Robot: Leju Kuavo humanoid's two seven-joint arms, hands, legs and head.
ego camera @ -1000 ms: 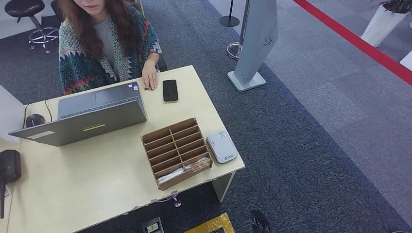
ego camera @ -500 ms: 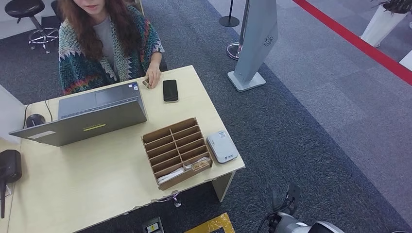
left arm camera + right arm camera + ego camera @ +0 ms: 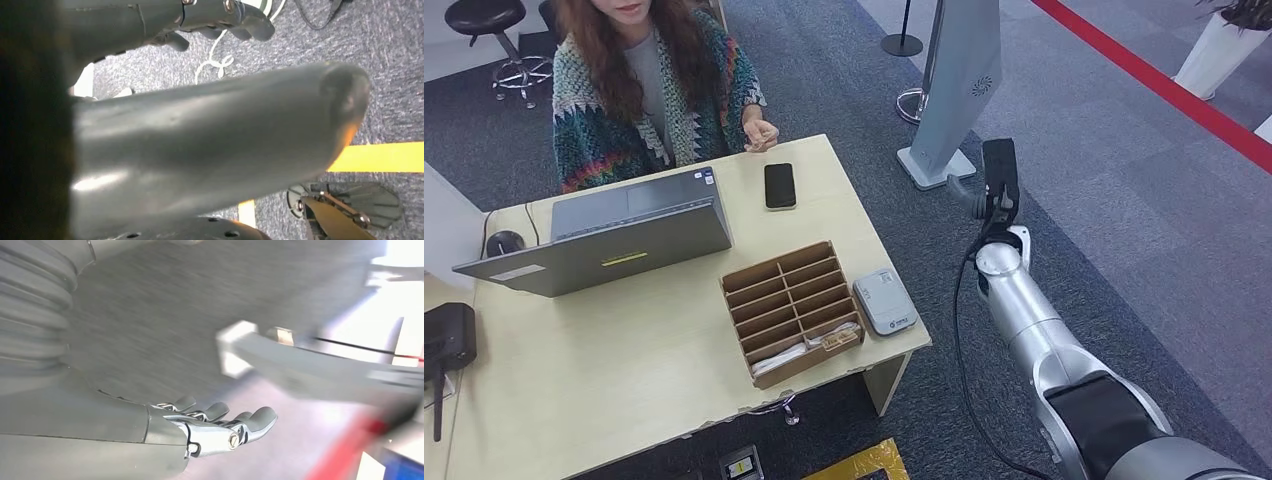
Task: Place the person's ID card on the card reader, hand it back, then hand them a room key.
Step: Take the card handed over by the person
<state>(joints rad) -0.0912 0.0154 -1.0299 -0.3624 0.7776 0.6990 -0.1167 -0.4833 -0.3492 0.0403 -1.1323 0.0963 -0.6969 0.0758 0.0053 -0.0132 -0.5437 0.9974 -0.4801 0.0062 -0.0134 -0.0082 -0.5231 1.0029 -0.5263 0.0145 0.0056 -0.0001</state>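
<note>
ID card [image 3: 767, 132] lifted off desk by person, right hand [image 3: 996, 180] risen, empty, fingers apart

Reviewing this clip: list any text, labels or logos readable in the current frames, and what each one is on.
No text can be read.
Card reader: small blue mark near one corner, too small to read.
Laptop: yellow strip and white sticker on the lid, stickers at a corner, all too small.
Grey stand: round dotted pattern, no letters.
Organiser: tags in the front slot, illegible.
</note>
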